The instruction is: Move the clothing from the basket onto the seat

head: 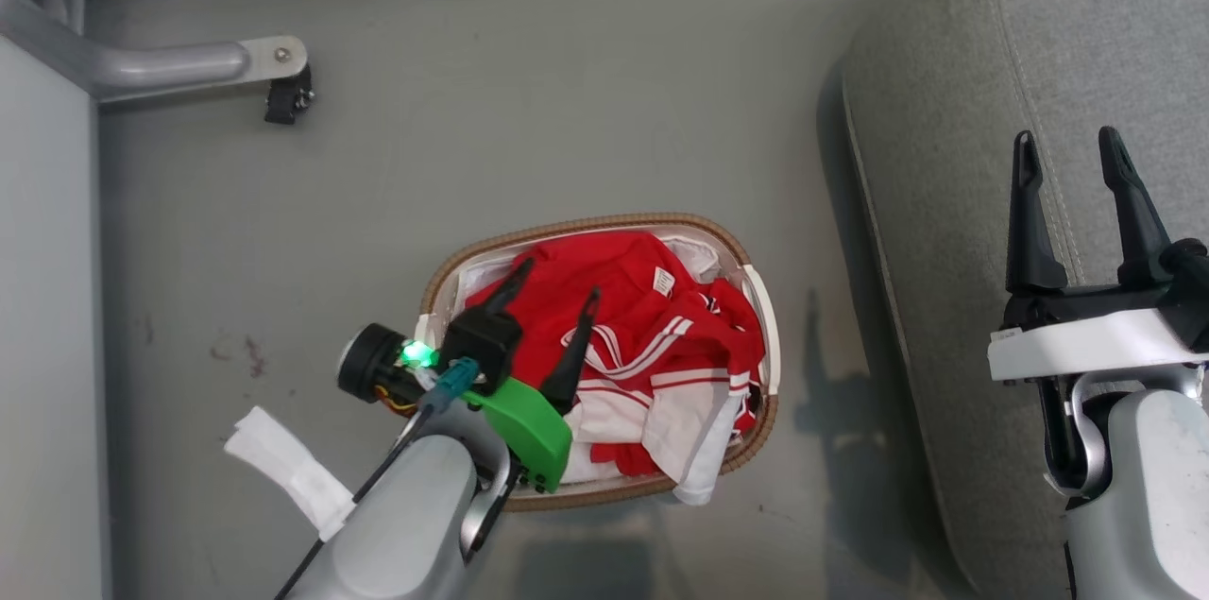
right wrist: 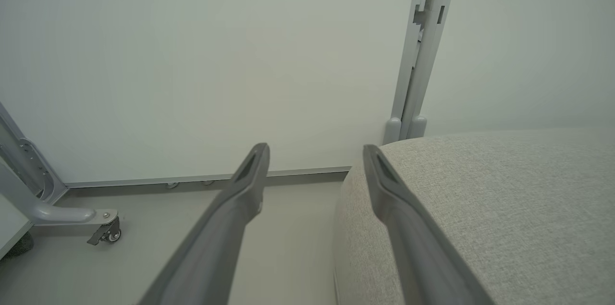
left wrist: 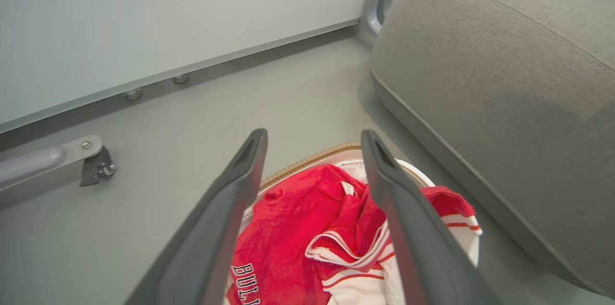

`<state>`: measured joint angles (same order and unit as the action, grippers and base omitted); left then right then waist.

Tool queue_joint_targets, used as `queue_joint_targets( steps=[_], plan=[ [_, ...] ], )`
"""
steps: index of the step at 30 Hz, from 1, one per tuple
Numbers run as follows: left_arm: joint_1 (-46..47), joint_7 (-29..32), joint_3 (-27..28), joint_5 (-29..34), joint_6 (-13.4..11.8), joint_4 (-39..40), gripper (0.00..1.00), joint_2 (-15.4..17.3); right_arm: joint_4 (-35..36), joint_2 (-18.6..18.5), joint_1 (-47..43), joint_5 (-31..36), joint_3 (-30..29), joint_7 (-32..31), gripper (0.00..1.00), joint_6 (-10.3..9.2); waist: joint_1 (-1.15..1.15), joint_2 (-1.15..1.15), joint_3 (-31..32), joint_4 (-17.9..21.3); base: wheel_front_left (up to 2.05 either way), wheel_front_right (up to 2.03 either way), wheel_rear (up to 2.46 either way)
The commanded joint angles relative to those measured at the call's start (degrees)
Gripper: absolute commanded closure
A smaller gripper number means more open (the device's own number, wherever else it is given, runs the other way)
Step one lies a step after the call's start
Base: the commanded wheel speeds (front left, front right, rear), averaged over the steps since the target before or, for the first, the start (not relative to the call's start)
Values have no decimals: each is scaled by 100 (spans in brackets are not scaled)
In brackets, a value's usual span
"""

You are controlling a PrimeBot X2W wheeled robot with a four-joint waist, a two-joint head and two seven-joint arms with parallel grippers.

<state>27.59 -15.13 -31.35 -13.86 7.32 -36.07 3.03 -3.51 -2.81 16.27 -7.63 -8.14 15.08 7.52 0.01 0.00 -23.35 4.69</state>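
The red clothing (head: 619,321) with white trim lies heaped in the oval basket (head: 472,262) on the grey floor; white "BUL" lettering shows on one garment (left wrist: 281,247) in the left wrist view. My left gripper (head: 559,277) hovers open over the left part of the heap, fingers spread, nothing between them. In its wrist view the left gripper (left wrist: 313,139) straddles the red cloth and the basket's far rim (left wrist: 312,158). The grey seat (head: 954,71) stands to the right. My right gripper (head: 1069,148) is open above the seat's edge (right wrist: 504,209), holding nothing.
A white panel wall (right wrist: 216,55) bounds the far side, with a metal leg and caster (head: 288,94) at the upper left. A white strip of tape or cloth (head: 293,468) sticks out from my left arm over the floor left of the basket. Bare floor (head: 567,90) stretches beyond the basket.
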Motion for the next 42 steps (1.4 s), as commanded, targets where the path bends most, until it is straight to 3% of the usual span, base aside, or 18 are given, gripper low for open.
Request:
queue_joint_targets(
  steps=[1, 5, 11, 19, 26, 27, 28, 31, 42],
  plan=[
    [232, -5, -339, -144, 22, -145, 0, 119, 51, -13, 115, -49, 23, 14, 0, -6, -1, 0, -777, 634, 0, 0, 0],
    [660, 2, -1423, -735, 21, -616, 0, 283, 127, -12, 247, -204, 83, 14, 0, -6, -1, 0, -1114, 900, 0, 0, 0],
    [1309, 88, -2559, -1524, 22, -1052, 0, 523, 250, -11, 406, -431, 237, 14, 0, -6, -1, 0, -1594, 1226, 0, 0, 0],
    [1933, 303, -3471, -2304, 22, -1421, 0, 762, 364, -11, 596, -730, 500, 14, 0, -6, -1, 0, -2122, 1566, 0, 0, 0],
    [2155, 322, -3939, -2772, 23, -1596, 2, 715, 388, -14, 607, -876, 681, 14, 0, -6, -1, 0, -2325, 1691, 0, 0, 0],
    [2178, 316, -3979, -2831, 23, -1609, 24, 689, 386, -13, 611, -888, 695, 14, 0, -6, -1, 0, -2337, 1701, 0, 0, 0],
    [2197, 307, -4015, -2887, 23, -1623, 56, 669, 377, -13, 616, -895, 705, 14, 0, -6, -1, 0, -2342, 1707, 0, 0, 0],
    [2204, 273, -4086, -3026, 23, -1660, 100, 608, 346, -13, 620, -888, 712, 14, 0, -6, -1, 0, -2317, 1696, 0, 0, 0],
    [2057, 29, -4187, -3240, 23, -1720, 100, 489, 245, -15, 477, -638, 687, 14, 0, -6, -1, 0, -1839, 1365, 0, 0, 0]
  ],
)
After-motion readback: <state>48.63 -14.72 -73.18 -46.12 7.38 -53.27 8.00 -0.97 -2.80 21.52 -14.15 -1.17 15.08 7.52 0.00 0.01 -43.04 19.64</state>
